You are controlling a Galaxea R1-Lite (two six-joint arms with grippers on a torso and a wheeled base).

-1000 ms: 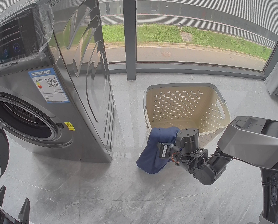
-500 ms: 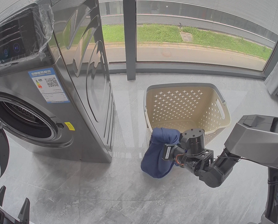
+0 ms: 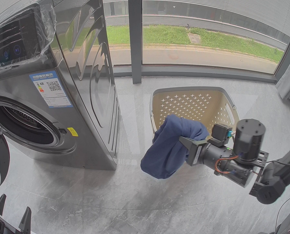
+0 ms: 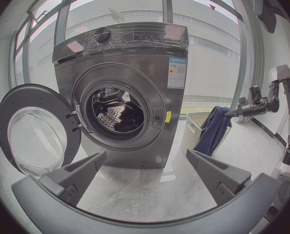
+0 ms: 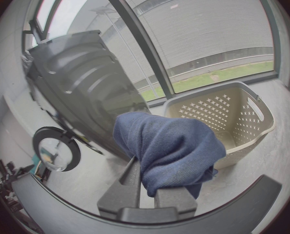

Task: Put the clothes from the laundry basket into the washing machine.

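Note:
A dark blue garment (image 3: 168, 146) hangs from my right gripper (image 3: 185, 141), which is shut on its upper fold. It hangs in the air over the near left corner of the beige laundry basket (image 3: 193, 89). In the right wrist view the cloth (image 5: 171, 150) drapes over the closed fingers (image 5: 128, 182). The grey washing machine (image 3: 83, 82) stands to the left with its drum opening (image 3: 25, 126) uncovered and its door (image 4: 34, 127) swung wide. Dark clothing (image 4: 127, 122) lies inside the drum. My left gripper (image 4: 145, 168) sits low in front of the machine, open and holding nothing.
The basket's inside (image 3: 197, 114) shows bare beige walls. Grey tiled floor (image 3: 119, 199) stretches between the machine and the basket. A window wall with a dark pillar (image 3: 135, 33) runs behind. A curtain (image 3: 289, 78) hangs at the far right.
My right gripper has risen with the blue garment, lifting it from the basket's near left rim to above the rim. The right arm's wrist has swung up and right. The left arm is still.

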